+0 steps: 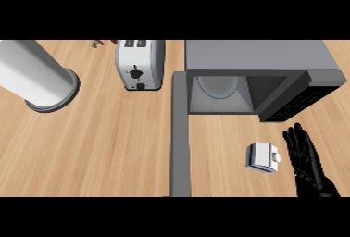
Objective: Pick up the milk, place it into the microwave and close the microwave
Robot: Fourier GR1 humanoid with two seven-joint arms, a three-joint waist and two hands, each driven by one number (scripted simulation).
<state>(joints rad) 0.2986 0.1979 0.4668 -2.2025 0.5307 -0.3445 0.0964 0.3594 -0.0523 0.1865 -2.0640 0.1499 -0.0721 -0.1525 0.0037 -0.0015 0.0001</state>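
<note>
There it was: the small white milk carton [263,156] lay on the pale wooden bench [103,148], in front of the open microwave and toward its right side. The black right hand [311,169] stood just beside the carton, on its right. The fingers [298,141] were straight and close together, pointing up the view toward the microwave and curled round nothing. We saw a thin strip of wood between them and the carton, so no contact. The carton looked boxy, white with a bluish-grey shaded edge along its lower left side.

The grey box-shaped microwave [259,54] had a flat matt top. Its cavity gaped toward us, with a pale round turntable plate [219,85] on its floor. A dark control panel [301,99] ran down its right front. Its long grey door [180,139] was swung fully out, and we saw it edge-on as a narrow band running down the bench to the lower edge of the view.

Left of the door we picked out a white toaster [140,64] with two slots and a black lever. Further left stood a tall white cylinder [31,69] on a round grey base. The bench was light wood with a fine grain.
</note>
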